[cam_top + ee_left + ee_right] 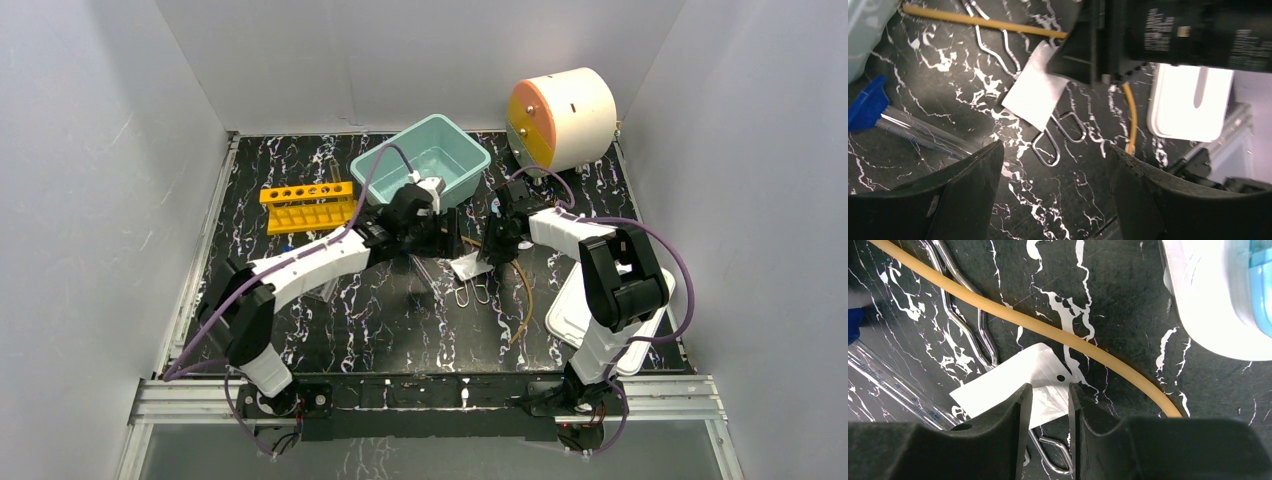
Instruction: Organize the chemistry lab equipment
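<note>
Right gripper (1050,390): jaws closed down to a narrow slot and closing around a crumpled corner of the white card (998,387). The rest of the card lies flat on the black marbled table (400,320), partly on top of the wire clips (965,325). Can't tell if the card is lifted at all. The long amber rubber tubing (1048,330) runs diagonally just past the fingertips, touching the card's far corner. A clear blue-capped tube (923,131) lies on the table beside the card, on the left arm's side. Right arm pose: elbow folded high over the white tray (575,310) at the table's right edge, forearm reaching left toward mid-table, wrist pitched down onto the card. Left gripper (1053,147): jaws spread wide, nothing between them, hanging above the table with the clips and card ahead of its fingertips and the right gripper's body close in front. Left arm pose: stretched from its base at near left diagonally to mid-table, wrist just at the near edge of the teal bin (383,152). Both wrists nearly nose to nose. The yellow holed tube rack (307,205) sits well apart at left rear, and a white drum with an orange face (565,115) is at right rear.
</note>
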`<state>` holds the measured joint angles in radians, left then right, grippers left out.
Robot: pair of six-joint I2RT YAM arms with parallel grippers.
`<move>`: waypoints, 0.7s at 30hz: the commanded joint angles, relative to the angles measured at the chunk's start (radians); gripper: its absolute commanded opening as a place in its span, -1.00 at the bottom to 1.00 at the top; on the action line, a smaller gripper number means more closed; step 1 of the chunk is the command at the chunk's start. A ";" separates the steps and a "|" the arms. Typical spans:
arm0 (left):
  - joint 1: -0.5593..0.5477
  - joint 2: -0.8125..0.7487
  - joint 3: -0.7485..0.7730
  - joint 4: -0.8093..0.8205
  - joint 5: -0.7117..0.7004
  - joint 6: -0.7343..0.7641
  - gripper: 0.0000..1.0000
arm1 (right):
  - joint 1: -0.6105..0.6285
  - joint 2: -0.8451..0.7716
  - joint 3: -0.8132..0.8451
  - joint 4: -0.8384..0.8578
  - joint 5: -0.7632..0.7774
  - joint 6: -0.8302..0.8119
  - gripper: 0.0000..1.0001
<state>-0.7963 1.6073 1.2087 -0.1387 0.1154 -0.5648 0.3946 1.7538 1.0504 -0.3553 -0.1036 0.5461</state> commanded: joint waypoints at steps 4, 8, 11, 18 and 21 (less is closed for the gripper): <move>-0.044 0.126 0.048 -0.040 -0.180 -0.103 0.46 | -0.005 0.027 -0.033 0.041 0.014 -0.006 -0.20; -0.045 0.171 0.036 -0.013 -0.163 -0.158 0.41 | -0.007 0.041 -0.050 0.048 -0.004 0.000 -0.23; -0.049 0.192 0.027 0.028 -0.143 -0.174 0.32 | -0.009 0.040 -0.071 0.058 -0.011 0.006 -0.24; -0.063 0.261 -0.012 0.111 -0.178 -0.281 -0.04 | -0.010 0.043 -0.113 0.073 -0.045 0.017 -0.25; -0.100 0.293 0.000 0.102 -0.253 -0.309 -0.06 | -0.011 0.049 -0.136 0.069 -0.068 0.044 -0.26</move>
<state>-0.8524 1.8641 1.2171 -0.0528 -0.0437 -0.8040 0.3798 1.7531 0.9905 -0.2173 -0.1822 0.5770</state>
